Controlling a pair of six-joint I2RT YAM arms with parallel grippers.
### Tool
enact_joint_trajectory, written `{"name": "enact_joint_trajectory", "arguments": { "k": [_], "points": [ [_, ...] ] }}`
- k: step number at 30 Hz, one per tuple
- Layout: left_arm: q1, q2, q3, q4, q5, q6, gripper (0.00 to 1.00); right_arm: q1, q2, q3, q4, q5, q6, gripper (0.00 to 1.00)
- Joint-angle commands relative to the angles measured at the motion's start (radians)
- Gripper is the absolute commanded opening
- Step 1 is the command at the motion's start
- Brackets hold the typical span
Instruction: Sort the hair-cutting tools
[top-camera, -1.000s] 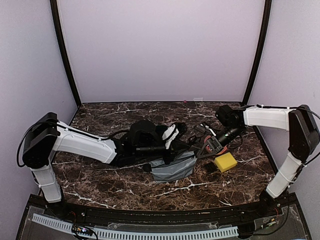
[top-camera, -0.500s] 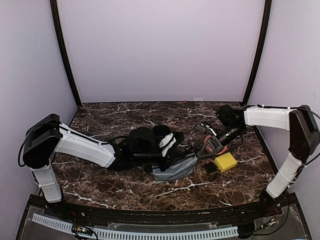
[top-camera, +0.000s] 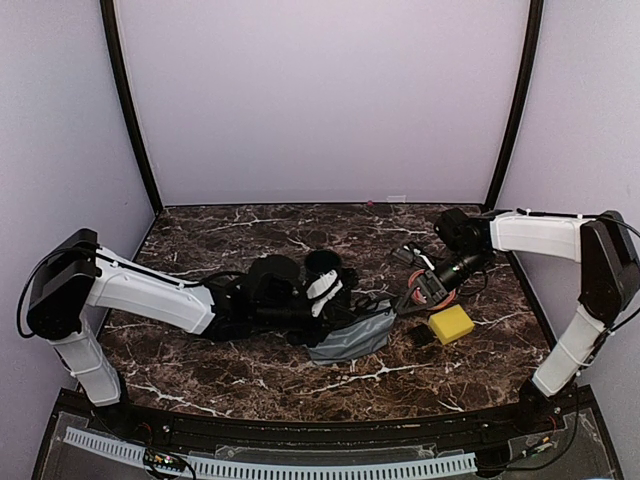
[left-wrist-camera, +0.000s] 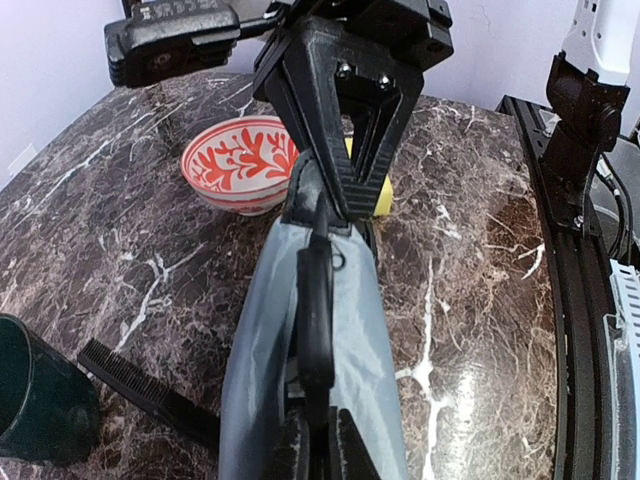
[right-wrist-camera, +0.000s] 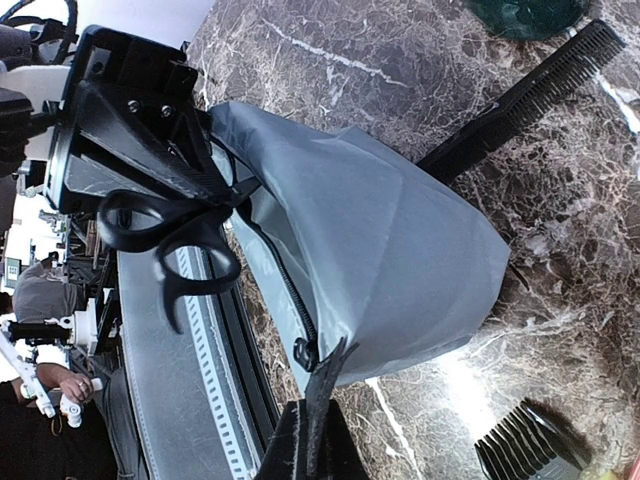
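Right wrist view, right fingers pinched on grey pouch, left fingers clamped on dark-handled scissors

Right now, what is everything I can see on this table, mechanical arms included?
pouch: one, grey, table centre, held at one end
scissors: one pair seen, black handles, at the pouch mouth
comb: one, black, flat on the table, one end hidden behind the pouch
yellow block: one, right side of the table
clipper: one, dark toothed end showing, near the yellow block
cup: one, dark green, beside the comb
bowl: one, red-and-white, beyond the pouch
table: one, dark marble, white veins
arms: two, white and black, one each side
left gripper: shut on the scissors
right gripper: shut on the pouch's end
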Motion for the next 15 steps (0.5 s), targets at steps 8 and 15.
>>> {"name": "enact_joint_trajectory", "arguments": {
  "k": [8, 15],
  "points": [
    [-0.004, 0.002, 0.071, -0.203, -0.027, 0.009, 0.00, -0.012, -0.033, -0.011, 0.010, -0.015, -0.008, 0.00],
    [-0.012, 0.049, 0.141, -0.303, -0.075, 0.010, 0.02, -0.012, -0.032, -0.012, 0.011, -0.014, -0.008, 0.00]
  ]
}}
